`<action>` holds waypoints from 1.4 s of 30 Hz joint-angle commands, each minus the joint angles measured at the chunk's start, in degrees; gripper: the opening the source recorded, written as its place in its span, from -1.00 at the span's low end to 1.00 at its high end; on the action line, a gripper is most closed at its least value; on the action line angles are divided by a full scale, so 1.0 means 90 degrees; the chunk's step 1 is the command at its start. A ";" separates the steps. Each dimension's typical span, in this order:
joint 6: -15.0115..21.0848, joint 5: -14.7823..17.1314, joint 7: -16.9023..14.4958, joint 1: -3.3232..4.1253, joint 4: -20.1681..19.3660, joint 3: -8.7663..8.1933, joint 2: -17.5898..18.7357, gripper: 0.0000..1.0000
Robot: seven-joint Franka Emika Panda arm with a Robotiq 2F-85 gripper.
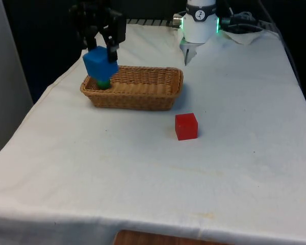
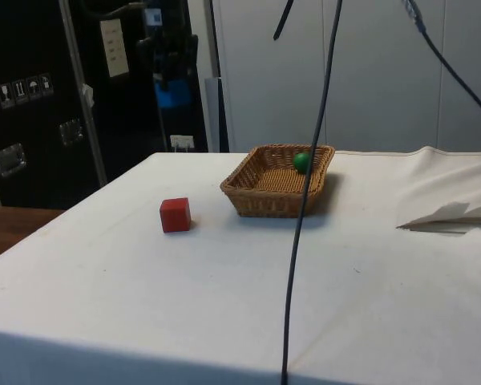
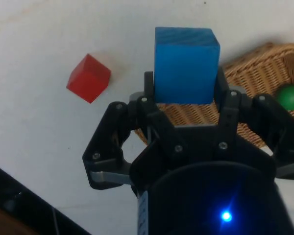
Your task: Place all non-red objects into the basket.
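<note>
My gripper (image 1: 101, 51) raised in the air, pointing downward, my two black fingers (image 3: 224, 100) closed on a blue block (image 3: 186, 65), the block clamped between them and sticking out past my fingertips, my wrist above the fingers

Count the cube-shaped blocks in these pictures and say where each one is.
2. The blue cube is held in the pincer above the cloth, in front of the basket. The red cube sits on the white cloth, outside the basket.

A lab: cloth-covered test table (image 1: 143, 173), dark equipment cabinets (image 2: 40, 96) with labels, cables (image 2: 305, 200) hanging overhead.
</note>
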 commanded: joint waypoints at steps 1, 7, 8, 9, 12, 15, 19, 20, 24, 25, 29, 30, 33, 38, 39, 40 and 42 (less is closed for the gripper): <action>0.0019 -0.0038 -0.0045 0.0045 -0.0115 -0.0019 -0.0115 0.01; -0.0146 -0.0057 -0.0127 0.0070 -0.0229 -0.0032 -0.0331 0.01; -0.0172 -0.0070 -0.0134 0.0076 -0.0255 -0.0032 -0.0382 0.01; -0.0229 -0.0083 -0.0134 0.0089 -0.0318 -0.0038 -0.0477 0.01; -0.0261 -0.0083 -0.0146 0.0102 -0.0414 -0.0038 -0.0611 0.01; -0.0274 -0.0083 -0.0159 0.0108 -0.0471 -0.0038 -0.0694 0.01; -0.0242 -0.0070 -0.0185 0.0121 -0.0637 -0.0032 -0.0879 0.01; -0.0229 -0.0064 -0.0191 0.0127 -0.0668 -0.0032 -0.0904 0.01; -0.0146 -0.0051 -0.0216 0.0140 -0.0815 -0.0013 -0.1019 0.01; -0.0121 -0.0051 -0.0223 0.0140 -0.0853 -0.0013 -0.1044 0.01; 0.0000 -0.0038 -0.0255 0.0166 -0.1044 0.0006 -0.1178 0.01; 0.0038 -0.0038 -0.0261 0.0172 -0.1095 0.0013 -0.1216 0.01; 0.0140 -0.0032 -0.0274 0.0204 -0.1254 0.0025 -0.1305 0.01; 0.0414 -0.0070 -0.0261 0.0274 -0.1623 0.0089 -0.1502 0.01; 0.0255 -0.0032 -0.0236 0.0216 -0.1432 0.0127 -0.1350 0.01; 0.0458 -0.0070 -0.0261 0.0286 -0.1681 0.0095 -0.1534 0.01; 0.0522 -0.0083 -0.0274 0.0299 -0.1795 0.0102 -0.1604 0.01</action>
